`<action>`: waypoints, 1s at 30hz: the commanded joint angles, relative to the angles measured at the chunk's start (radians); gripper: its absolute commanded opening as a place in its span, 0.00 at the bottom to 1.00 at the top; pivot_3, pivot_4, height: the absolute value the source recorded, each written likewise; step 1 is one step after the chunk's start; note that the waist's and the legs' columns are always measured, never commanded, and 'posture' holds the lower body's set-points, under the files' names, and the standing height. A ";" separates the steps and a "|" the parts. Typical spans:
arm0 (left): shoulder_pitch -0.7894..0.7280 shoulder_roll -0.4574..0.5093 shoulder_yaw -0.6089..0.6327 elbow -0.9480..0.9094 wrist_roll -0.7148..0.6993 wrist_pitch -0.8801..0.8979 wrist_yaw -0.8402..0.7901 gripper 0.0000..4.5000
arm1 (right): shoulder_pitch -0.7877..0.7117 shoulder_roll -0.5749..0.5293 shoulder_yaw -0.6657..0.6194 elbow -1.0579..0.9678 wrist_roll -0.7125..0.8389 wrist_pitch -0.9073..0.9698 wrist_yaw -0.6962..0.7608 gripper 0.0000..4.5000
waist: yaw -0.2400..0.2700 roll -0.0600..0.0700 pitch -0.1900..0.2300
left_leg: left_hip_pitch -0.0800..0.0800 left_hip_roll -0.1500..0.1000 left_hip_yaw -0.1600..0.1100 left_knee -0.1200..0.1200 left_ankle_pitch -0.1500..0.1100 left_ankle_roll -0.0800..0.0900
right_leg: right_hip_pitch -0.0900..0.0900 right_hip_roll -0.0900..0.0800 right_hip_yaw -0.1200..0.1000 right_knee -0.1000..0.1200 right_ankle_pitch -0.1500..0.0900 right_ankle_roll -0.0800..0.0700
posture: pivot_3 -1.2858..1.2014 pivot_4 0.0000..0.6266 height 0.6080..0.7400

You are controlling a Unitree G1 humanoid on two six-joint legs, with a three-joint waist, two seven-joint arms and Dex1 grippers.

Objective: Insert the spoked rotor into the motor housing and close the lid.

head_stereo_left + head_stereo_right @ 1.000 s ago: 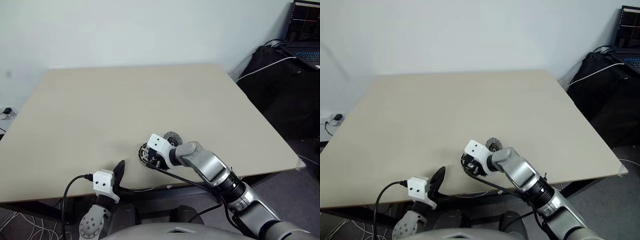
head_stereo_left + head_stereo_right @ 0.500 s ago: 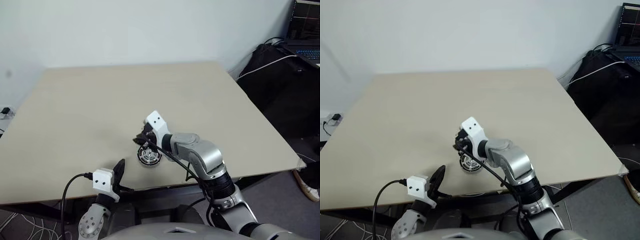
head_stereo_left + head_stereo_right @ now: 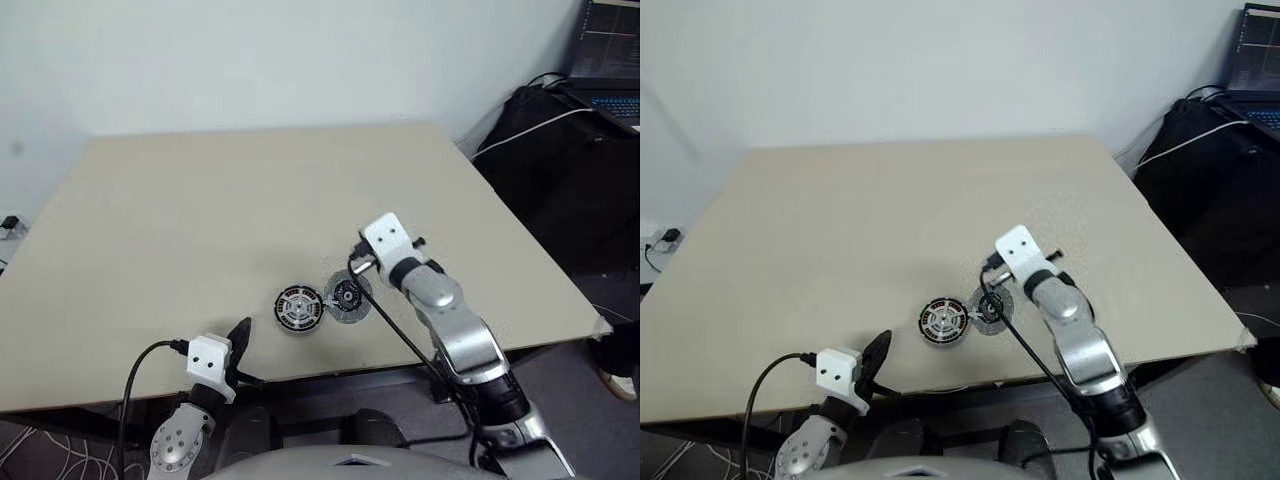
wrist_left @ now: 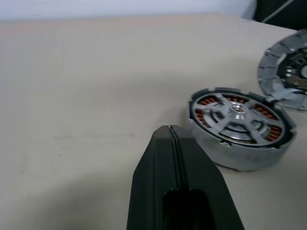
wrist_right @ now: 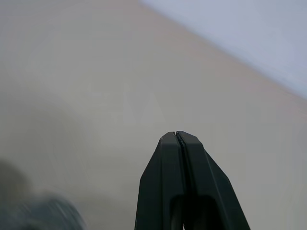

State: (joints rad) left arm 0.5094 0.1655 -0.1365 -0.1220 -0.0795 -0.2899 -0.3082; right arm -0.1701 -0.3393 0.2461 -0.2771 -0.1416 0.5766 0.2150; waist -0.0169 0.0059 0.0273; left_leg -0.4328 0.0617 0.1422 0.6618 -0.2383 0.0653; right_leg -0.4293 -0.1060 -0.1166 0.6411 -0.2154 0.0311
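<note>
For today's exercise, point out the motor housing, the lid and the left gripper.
motor housing [image 3: 298, 309]: left eye view, silvery centre.
lid [image 3: 346, 297]: left eye view, black centre.
left gripper [image 4: 171, 130]: left wrist view, closed fingertips.

Beige table [image 3: 200, 210], square-ish top, set against a plain white wall [image 3: 300, 60]. Far right, past the table corner: dark bag or cloth pile [image 3: 545, 140] with a white cable [image 3: 520, 135] draped over it, laptop [image 3: 605, 60] behind it with the screen lit. Left of the table, low down: cables and a plug on the floor [image 3: 12, 225].
</note>
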 commanded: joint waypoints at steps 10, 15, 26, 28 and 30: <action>-0.040 0.036 -0.022 0.030 -0.006 -0.030 -0.067 0.00 | 0.286 -0.018 -0.051 -0.057 -0.036 -0.060 -0.012 0.01 | -0.008 0.002 0.002 | 0.002 0.001 -0.001 0.000 0.000 0.000 | 0.001 -0.001 0.000 0.001 0.000 0.000 | 0.52 0.00 1.00; -0.046 0.032 -0.023 0.040 -0.006 -0.025 -0.076 0.00 | 0.320 0.015 -0.065 -0.134 0.118 -0.036 0.129 0.01 | -0.006 0.002 0.002 | 0.002 0.001 -0.001 0.001 0.000 0.000 | 0.001 -0.001 0.000 0.001 0.000 0.000 | 0.52 0.00 1.00; -0.036 0.032 -0.021 0.020 -0.011 -0.013 -0.065 0.00 | 0.272 -0.012 -0.097 -0.211 0.345 0.055 0.309 0.01 | -0.002 0.001 0.002 | 0.002 0.001 -0.002 0.001 0.000 0.000 | 0.001 -0.002 0.000 0.000 0.000 0.000 | 0.52 0.00 1.00; -0.033 0.032 -0.021 0.012 -0.011 -0.010 -0.061 0.00 | 0.259 -0.011 -0.091 -0.201 0.352 0.059 0.310 0.01 | -0.001 0.001 0.002 | 0.002 0.001 -0.002 0.001 0.000 0.000 | 0.001 -0.002 0.000 0.000 0.000 0.000 | 0.52 0.00 1.00; -0.026 0.031 -0.022 -0.005 -0.008 -0.002 -0.054 0.00 | 0.246 -0.008 -0.076 -0.194 0.352 0.060 0.309 0.01 | 0.000 0.001 0.002 | 0.002 0.001 -0.002 0.001 0.000 0.000 | 0.001 -0.002 0.000 0.000 0.000 0.000 | 0.52 0.00 1.00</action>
State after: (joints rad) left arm 0.4839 0.1984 -0.1637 -0.0793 -0.0857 -0.2908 -0.3700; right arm 0.1004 -0.3512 0.1616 -0.4497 0.1955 0.6424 0.5200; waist -0.0170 0.0070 0.0298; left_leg -0.4312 0.0623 0.1404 0.6623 -0.2384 0.0654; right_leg -0.4278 -0.1076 -0.1166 0.6413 -0.2154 0.0312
